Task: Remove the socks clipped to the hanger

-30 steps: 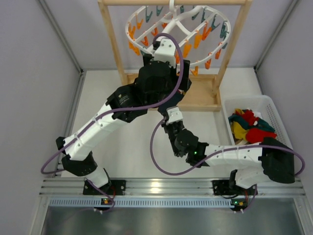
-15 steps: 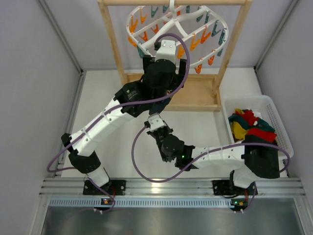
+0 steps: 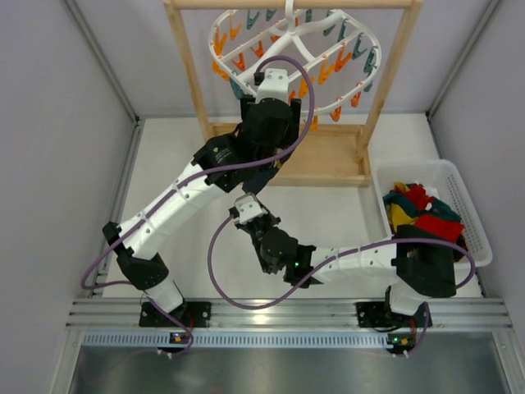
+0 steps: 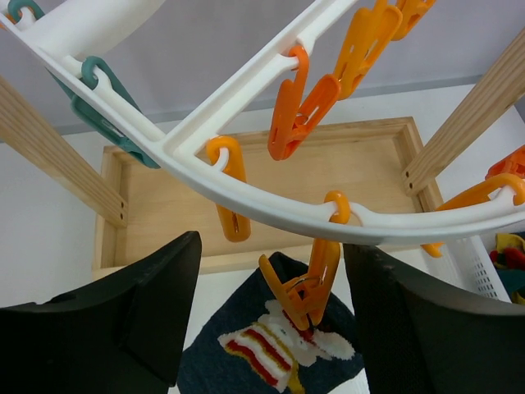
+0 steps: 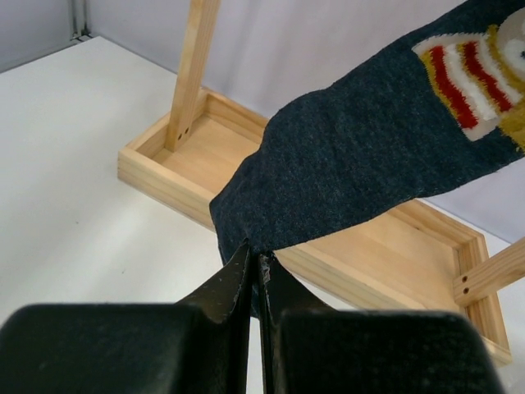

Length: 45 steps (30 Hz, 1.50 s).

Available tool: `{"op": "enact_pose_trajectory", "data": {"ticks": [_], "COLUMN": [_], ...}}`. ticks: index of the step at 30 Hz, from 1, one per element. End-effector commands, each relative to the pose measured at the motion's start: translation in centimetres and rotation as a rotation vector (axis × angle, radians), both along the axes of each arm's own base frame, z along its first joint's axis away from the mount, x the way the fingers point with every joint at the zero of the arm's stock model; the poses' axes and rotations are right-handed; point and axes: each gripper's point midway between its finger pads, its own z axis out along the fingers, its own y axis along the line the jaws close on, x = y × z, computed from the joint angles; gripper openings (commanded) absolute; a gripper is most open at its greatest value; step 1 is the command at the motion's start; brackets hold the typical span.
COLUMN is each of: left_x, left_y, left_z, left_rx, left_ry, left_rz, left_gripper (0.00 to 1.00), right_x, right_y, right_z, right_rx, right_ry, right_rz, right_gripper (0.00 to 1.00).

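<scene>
The white hanger (image 3: pixel 295 45) hangs from the wooden stand, fringed with orange and teal clips. In the left wrist view its ring (image 4: pixel 246 193) crosses the frame. An orange clip (image 4: pixel 308 283) on it pinches a dark navy sock (image 4: pixel 238 361) with a white, red and yellow mark. My left gripper (image 4: pixel 271 246) is open, one finger on each side of that clip, not touching it. My right gripper (image 5: pixel 256 250) is shut on the sock's lower edge (image 5: pixel 369 156), which is stretched taut. From the top, my right gripper (image 3: pixel 253 197) is below the left gripper (image 3: pixel 264 97).
The wooden stand's base tray (image 3: pixel 328 160) lies under the hanger, with upright posts (image 3: pixel 189 66) on either side. A white basket (image 3: pixel 469 205) at the right holds several socks (image 3: pixel 422 209) in red, yellow and teal. Grey walls close in both sides.
My right gripper has moved left and toward the near edge, drawing the sock taut. My left arm has shifted closer under the hanger.
</scene>
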Motion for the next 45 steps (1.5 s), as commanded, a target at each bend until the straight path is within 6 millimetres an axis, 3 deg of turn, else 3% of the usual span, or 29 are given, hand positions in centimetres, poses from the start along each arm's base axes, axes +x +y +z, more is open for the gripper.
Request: {"op": "enact_pose_trajectory", "data": {"ticks": [1, 8, 9, 11, 17, 19, 22, 25, 26, 29, 31, 34, 35, 36, 37, 38, 40, 41, 42, 43, 44, 45], "left_x": [-0.2, 0.3, 0.2, 0.4, 0.8, 1.0, 0.8, 0.6, 0.6, 0.5, 0.4, -0.2, -0.7, -1.1, -1.5, -2.2, -2.9, -3.3, -4.1, -4.6, -4.9, -5.8], "left_y": [0.6, 0.7, 0.7, 0.8, 0.7, 0.8, 0.7, 0.5, 0.6, 0.8, 0.8, 0.4, 0.6, 0.5, 0.7, 1.3, 2.1, 2.6, 3.6, 4.4, 5.1, 6.5], "left_z": [1.8, 1.5, 1.6, 1.5, 1.0, 0.9, 0.9, 0.8, 0.8, 0.9, 0.9, 0.7, 0.2, 0.0, -0.3, -0.8, -1.3, -2.5, -1.8, -1.7, -2.8, -1.8], "left_rx": [-0.04, -0.029, -0.031, -0.028, -0.025, -0.028, -0.035, -0.036, -0.037, -0.034, -0.031, -0.038, -0.042, -0.049, -0.054, -0.054, -0.064, -0.05, -0.074, -0.081, -0.064, -0.089], "left_ry": [-0.031, -0.025, -0.028, -0.025, -0.015, -0.012, -0.007, -0.001, -0.002, -0.003, -0.003, 0.012, 0.025, 0.035, 0.043, 0.054, 0.065, 0.084, 0.073, 0.066, 0.08, 0.056], "left_rz": [0.001, -0.002, -0.004, -0.003, -0.008, -0.007, -0.022, -0.041, -0.041, -0.047, -0.054, -0.105, -0.119, -0.134, -0.139, -0.147, -0.142, -0.135, -0.131, -0.125, -0.107, -0.101], "left_gripper": [0.73, 0.49, 0.4, 0.33, 0.13, 0.12, 0.25, 0.38, 0.46, 0.6, 0.69, 0.84, 0.93, 0.99, 0.99, 0.99, 0.99, 0.99, 0.99, 0.99, 0.99, 0.99], "right_x": [-0.7, -0.8, -0.9, -0.9, -1.1, -1.3, -1.5, -1.7, -1.4, -1.1, -0.7, 0.6, 2.3, 2.5, 3.0, 4.2, 4.9, 6.2, 6.9, 7.5, 8.7, 9.2], "right_y": [1.3, 1.8, 1.8, 1.8, 0.4, -0.2, -2.2, -5.4, -6.9, -13.3, -15.9, -20.2, -23.8, -24.7, -26.4, -29.9, -31.7, -34.9, -34.8, -36.1, -38.7, -39.8], "right_z": [1.3, 0.8, 0.7, 0.6, -0.3, -0.5, -0.9, -0.4, -1.2, -0.3, -0.7, -1.4, -0.6, -1.1, -0.9, 0.5, 0.7, 1.5, 1.3, 1.1, 1.2, 1.2], "right_rx": [0.038, 0.024, 0.021, 0.025, 0.053, 0.066, 0.082, 0.167, 0.18, 0.316, 0.339, 0.366, 0.415, 0.386, 0.388, 0.412, 0.391, 0.407, 0.417, 0.428, 0.463, 0.48], "right_ry": [-0.009, -0.007, -0.005, -0.003, 0.02, 0.028, 0.05, 0.098, 0.14, 0.183, 0.211, 0.302, 0.299, 0.343, 0.347, 0.315, 0.353, 0.349, 0.391, 0.413, 0.43, 0.431], "right_rz": [0.016, 0.024, 0.025, 0.024, 0.019, 0.013, -0.006, -0.018, -0.045, -0.111, -0.156, -0.186, -0.285, -0.275, -0.316, -0.417, -0.431, -0.524, -0.479, -0.505, -0.562, -0.589], "right_gripper": [0.0, 0.0, 0.0, 0.0, 0.0, 0.0, 0.0, 0.0, 0.0, 0.0, 0.0, 0.0, 0.0, 0.0, 0.0, 0.0, 0.0, 0.0, 0.0, 0.0, 0.0, 0.0]}}
